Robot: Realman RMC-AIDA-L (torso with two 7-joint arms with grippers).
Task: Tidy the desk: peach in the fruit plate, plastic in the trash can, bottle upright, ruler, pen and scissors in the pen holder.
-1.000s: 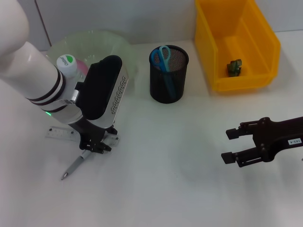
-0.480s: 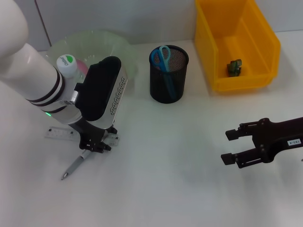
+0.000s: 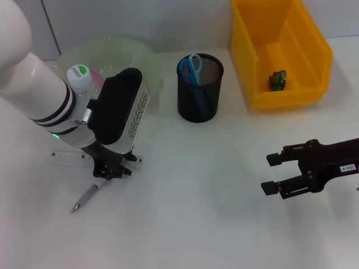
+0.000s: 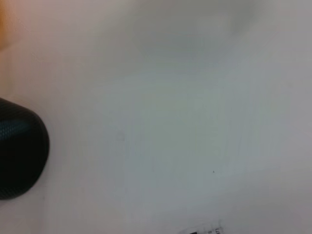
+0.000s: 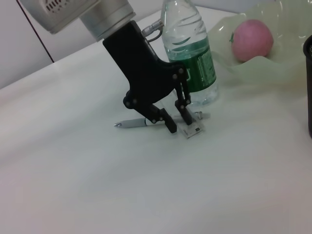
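Clear, flat plastic ruler [image 3: 67, 157] lies on the white desk [image 3: 196, 213], one end between the fingertips of my left gripper [image 5: 178, 121], whose jaws stand narrowly parted around it; the slim grey pen [image 3: 87, 198] lies just beside. I'd pinch the thin edges squarely, since smooth plastic looks slippery. The black mesh pen holder [image 3: 200, 88] holds blue-handled scissors [image 3: 192, 68]. My right gripper [image 3: 274, 173] hovers well apart, jaws wide.

Tabletop [image 3: 202, 190]: white.
Upper left: green plate [image 3: 129, 53], bottle [image 3: 78, 75].
Left: ruler [image 3: 64, 158], pen [image 3: 87, 198].
Top centre: pen holder [image 3: 200, 95].
Upper right: yellow bin [image 3: 280, 98].
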